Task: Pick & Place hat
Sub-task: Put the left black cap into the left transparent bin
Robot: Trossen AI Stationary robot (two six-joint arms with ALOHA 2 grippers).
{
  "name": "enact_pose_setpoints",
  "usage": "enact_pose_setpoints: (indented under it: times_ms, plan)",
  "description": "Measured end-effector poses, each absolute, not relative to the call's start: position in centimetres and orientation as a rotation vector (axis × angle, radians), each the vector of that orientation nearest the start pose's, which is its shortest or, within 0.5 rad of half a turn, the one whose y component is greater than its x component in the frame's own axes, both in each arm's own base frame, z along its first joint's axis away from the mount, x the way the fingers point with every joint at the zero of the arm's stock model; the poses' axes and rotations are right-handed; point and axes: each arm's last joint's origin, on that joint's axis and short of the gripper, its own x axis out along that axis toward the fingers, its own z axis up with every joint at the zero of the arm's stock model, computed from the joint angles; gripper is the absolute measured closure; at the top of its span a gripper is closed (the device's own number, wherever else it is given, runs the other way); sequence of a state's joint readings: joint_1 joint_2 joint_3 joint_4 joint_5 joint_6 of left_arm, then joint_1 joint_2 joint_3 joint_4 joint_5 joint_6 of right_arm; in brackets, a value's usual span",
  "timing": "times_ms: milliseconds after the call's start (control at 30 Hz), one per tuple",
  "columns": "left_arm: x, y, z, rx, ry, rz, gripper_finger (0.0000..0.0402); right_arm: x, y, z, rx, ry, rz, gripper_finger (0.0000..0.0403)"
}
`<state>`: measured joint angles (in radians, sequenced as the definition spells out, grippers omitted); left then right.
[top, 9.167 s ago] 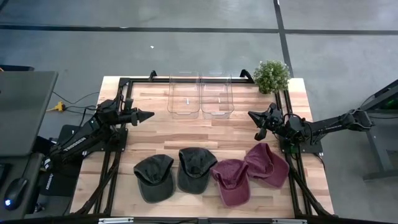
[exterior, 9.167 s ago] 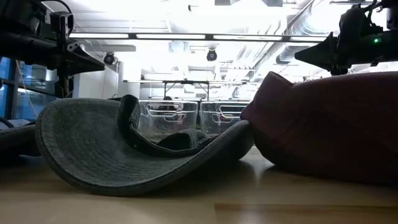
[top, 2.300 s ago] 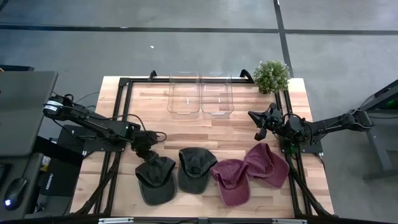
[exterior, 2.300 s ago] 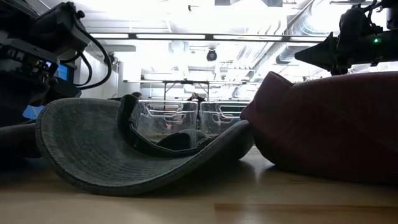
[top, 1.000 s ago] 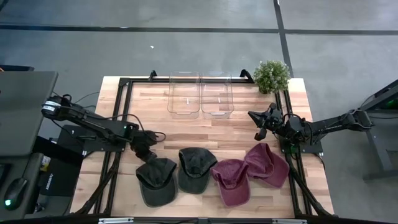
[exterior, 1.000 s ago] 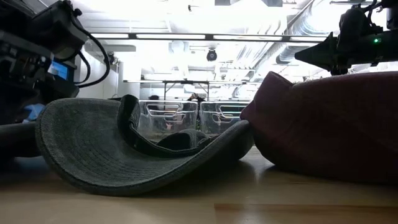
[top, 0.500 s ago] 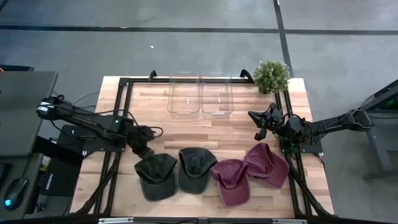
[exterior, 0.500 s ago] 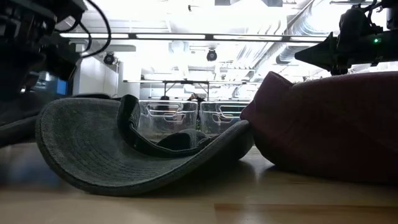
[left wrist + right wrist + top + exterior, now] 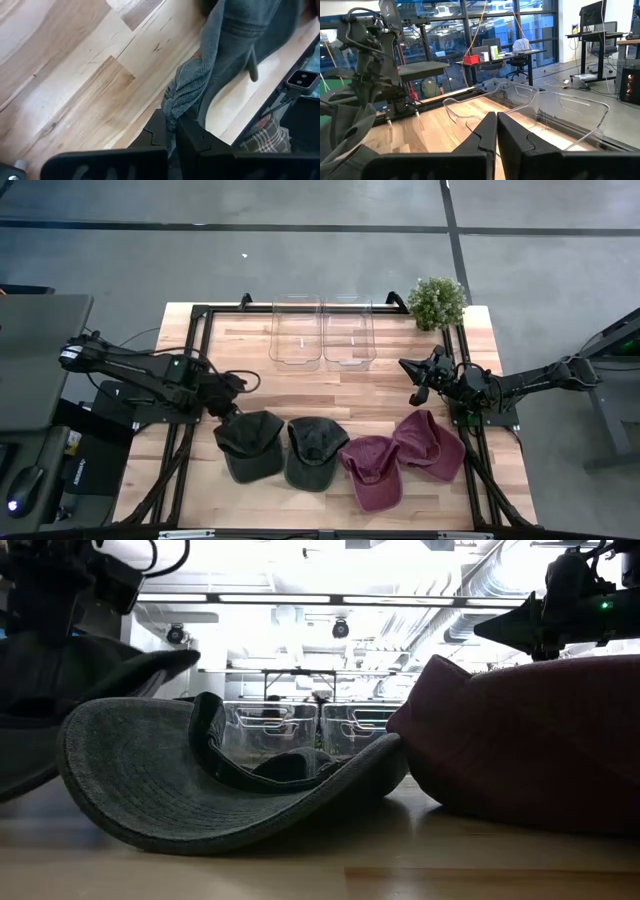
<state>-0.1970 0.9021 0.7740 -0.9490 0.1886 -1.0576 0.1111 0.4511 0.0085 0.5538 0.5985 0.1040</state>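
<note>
Four caps lie along the table's near side: two dark grey and two maroon [image 9: 372, 470] [image 9: 430, 442]. My left gripper [image 9: 222, 417] is shut on the leftmost grey cap [image 9: 250, 445], which shows raised and tilted at the left of the low view [image 9: 90, 690]. The second grey cap [image 9: 315, 450] rests on the table, its brim curling up in the low view [image 9: 220, 790]. My right gripper [image 9: 415, 382] hovers shut above the table's right side, far of the maroon caps, touching nothing. My left gripper [image 9: 172, 122] pinches a bunched fold of the grey cap's crown cloth [image 9: 182, 95] at the cap's far left edge, between its two fingers. It comes from the table's left, slanting down. The cap hangs tilted beyond the fingers, its brim end lower.
Two clear plastic bins [image 9: 296, 332] [image 9: 349, 332] stand side by side at the table's far edge, with a small potted plant [image 9: 437, 300] at the far right corner. Bare wood lies between the bins and the caps. A black frame [image 9: 200, 315] rims the table.
My left gripper, clear of the cap at first, has come down and shut on it, then risen and drawn a little toward the far left. The leftmost grey cap has come up off the table with it, shifting toward the far edge and tilting. The right arm and the other caps have kept still.
</note>
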Motion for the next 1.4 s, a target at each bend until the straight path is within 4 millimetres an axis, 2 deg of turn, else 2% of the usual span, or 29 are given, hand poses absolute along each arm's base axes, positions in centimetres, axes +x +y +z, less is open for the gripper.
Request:
enact_pose_setpoints:
  times_ms: [200,667,800,1000,1400]
  plan:
    - [14.8,-3.5,26.9,-0.930,1.151,0.227,0.0401,12.2,-0.3,17.8,0.141,-0.130,-0.481,0.0397]
    - [13.7,-3.2,33.2,-0.897,1.059,0.213,0.0401,12.2,-0.3,17.8,0.141,-0.130,-0.481,0.0395]
    - [13.4,-3.0,34.4,-0.884,1.021,0.231,0.0401,12.2,-0.3,17.8,0.141,-0.131,-0.481,0.0398]
    - [13.3,-2.9,35.1,-0.870,0.985,0.222,0.0401,12.2,-0.3,17.8,0.141,-0.130,-0.481,0.0395]
    - [13.2,-2.8,35.0,-0.857,0.983,0.263,0.0401,12.2,-0.3,17.8,0.141,-0.131,-0.481,0.0396]
